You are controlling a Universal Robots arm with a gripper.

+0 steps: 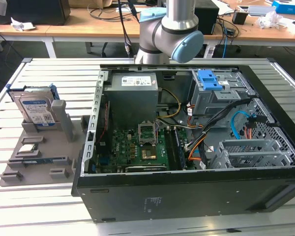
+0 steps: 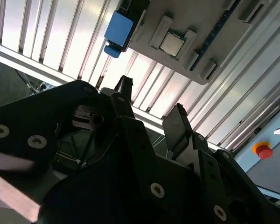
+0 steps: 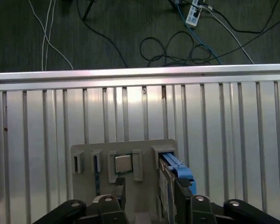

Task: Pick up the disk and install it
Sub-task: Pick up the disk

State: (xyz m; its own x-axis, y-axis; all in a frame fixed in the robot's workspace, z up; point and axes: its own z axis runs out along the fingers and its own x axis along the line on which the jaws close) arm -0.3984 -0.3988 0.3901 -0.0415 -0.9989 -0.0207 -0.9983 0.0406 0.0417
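- Gripper point(image 2: 151, 100) sits nearest the lens in the second wrist view. Its two dark fingers point(image 2: 177, 121) stand spread, with nothing between them.
- Just beyond the fingertips, a grey holder point(image 3: 130, 147) lies on the slatted metal table point(image 3: 214, 116). A small square chip point(image 3: 122, 163) sits in one of its pockets.
- The disk point(image 3: 176, 170) stands on edge in a slot of that holder, just beside the chip's pocket, with its blue frame around it. The gripper is apart from it and does not touch it.
- In the exterior view the disk point(image 1: 37, 108) shows its white-and-blue label. It stands to the exterior view's left of the open computer case point(image 1: 187, 191).
- Inside the case are a green circuit board point(image 1: 132, 147), a grey power-supply box point(image 1: 132, 93) and a blue latch point(image 1: 209, 78).
- The arm point(image 1: 172, 29) stands behind the case, with wooden desks point(image 1: 64, 27) farther back.
- Past the table's edge, cables point(image 3: 168, 58) lie on the dark floor point(image 3: 107, 32).
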